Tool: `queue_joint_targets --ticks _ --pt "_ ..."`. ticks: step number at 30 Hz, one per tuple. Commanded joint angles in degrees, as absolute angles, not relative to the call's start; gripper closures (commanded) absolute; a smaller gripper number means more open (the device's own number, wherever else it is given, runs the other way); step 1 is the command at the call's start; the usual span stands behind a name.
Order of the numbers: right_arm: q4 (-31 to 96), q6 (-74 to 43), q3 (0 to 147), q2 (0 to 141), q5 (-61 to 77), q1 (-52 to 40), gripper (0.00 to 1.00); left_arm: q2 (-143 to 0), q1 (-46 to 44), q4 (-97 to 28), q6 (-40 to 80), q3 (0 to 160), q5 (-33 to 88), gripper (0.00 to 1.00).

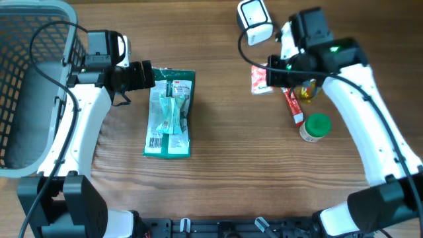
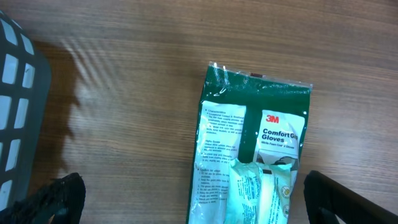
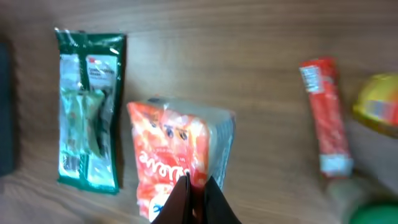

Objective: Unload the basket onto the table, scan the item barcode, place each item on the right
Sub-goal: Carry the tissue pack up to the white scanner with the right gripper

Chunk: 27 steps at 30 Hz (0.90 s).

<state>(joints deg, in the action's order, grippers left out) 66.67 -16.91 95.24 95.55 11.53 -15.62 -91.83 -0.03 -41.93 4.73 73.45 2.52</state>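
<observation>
A wooden bench (image 1: 218,165) seen from above. The right tool (image 3: 194,190) is clenched on the edge of an orange pouch (image 3: 168,149), glossy, with white lettering and a clear plastic side. The pouch hangs in the air above the bench, near a white scanner (image 1: 254,20), with a red tube (image 3: 324,112) beside it. The left tool (image 1: 147,75) is released, its fingers spread wide, at the top end of a green glove pack (image 1: 170,112) lying flat at mid-bench.
</observation>
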Motion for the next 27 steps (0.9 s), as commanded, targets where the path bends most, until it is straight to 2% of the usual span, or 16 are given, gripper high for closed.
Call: queue_joint_targets --ticks 1,5,10,19,23,27 --pt "72.25 -15.05 110.61 95.42 7.18 -15.9 0.96 -91.61 0.16 -41.8 3.81 73.84 2.98 0.0" --pt "69.25 -9.58 121.34 95.68 1.13 -15.9 0.96 -91.61 0.16 -41.82 3.81 73.84 2.98 0.0" --pt "59.35 -2.74 121.23 99.09 -11.31 -16.58 0.96 -91.61 0.16 -41.82 3.81 73.84 2.98 0.0" --pt "40.4 5.21 121.23 118.37 -30.87 -22.04 0.96 -91.61 0.16 -41.82 3.81 73.84 2.98 0.0" --pt "29.47 16.93 121.23 128.27 -42.41 -23.2 0.96 -91.61 0.16 -41.8 3.81 73.84 2.98 0.0" --pt "23.94 30.06 121.21 134.74 -45.28 -23.31 0.96 -91.61 0.16 -41.8 3.81 73.84 2.98 0.0"
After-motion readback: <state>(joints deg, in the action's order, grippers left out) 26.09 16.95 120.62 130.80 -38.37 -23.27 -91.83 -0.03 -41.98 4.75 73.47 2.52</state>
